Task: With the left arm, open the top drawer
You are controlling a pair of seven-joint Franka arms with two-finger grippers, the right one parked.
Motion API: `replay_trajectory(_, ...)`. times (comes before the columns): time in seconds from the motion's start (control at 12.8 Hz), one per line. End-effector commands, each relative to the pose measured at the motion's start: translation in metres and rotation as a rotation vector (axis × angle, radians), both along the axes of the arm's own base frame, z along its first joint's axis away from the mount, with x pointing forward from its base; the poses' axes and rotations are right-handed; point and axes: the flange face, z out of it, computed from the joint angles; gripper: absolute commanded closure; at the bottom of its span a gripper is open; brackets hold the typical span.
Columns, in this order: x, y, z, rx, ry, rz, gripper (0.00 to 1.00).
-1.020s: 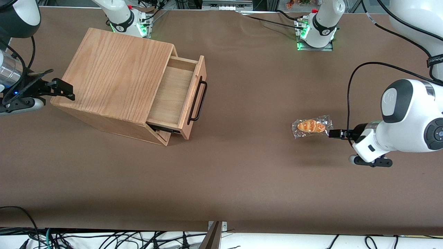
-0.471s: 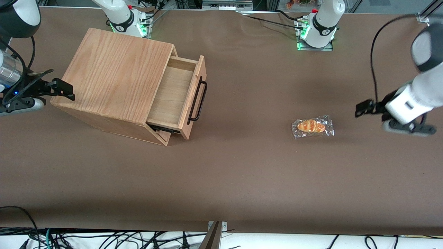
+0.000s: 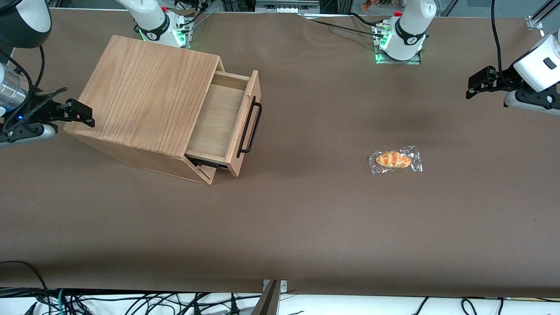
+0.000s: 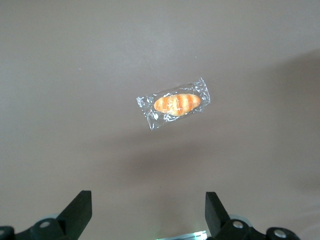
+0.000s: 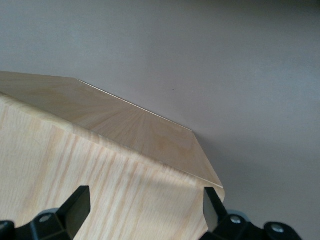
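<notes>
Brown table (image 3: pixel 306 218), seen from the front. Top drawer (image 3: pixel 223 120) pulled partway out of oak-grain casing (image 3: pixel 144 96), black bar handle (image 3: pixel 250 127) facing the working arm's end, pale interior bare. Left arm (image 3: pixel 536 70) raised at the table's edge; gripper (image 4: pixel 148 212) with fingers spread wide, holding nothing, above a wrapped bread roll (image 3: pixel 394 160) (image 4: pixel 175 103), well apart from the drawer.

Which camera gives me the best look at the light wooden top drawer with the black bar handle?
Front view: top drawer pulled out, handle and pale inside visible. Left wrist view misses it; right wrist shows only casing. The open gripper hovers above a wrapped bread roll.
</notes>
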Motion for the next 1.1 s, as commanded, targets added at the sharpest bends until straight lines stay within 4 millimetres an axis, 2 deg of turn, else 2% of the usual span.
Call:
replay_trajectory(0.0, 0.0087, 0.0021, -0.0032, 0.030, 0.007, -0.033, 0.00)
replay_trajectory(0.16, 0.0152, 0.0019, -0.0052, 0.031, -0.016, -0.025, 0.00)
replay_trajectory(1.02, 0.0170, 0.0052, -0.0092, 0.034, -0.010, 0.004, 0.00)
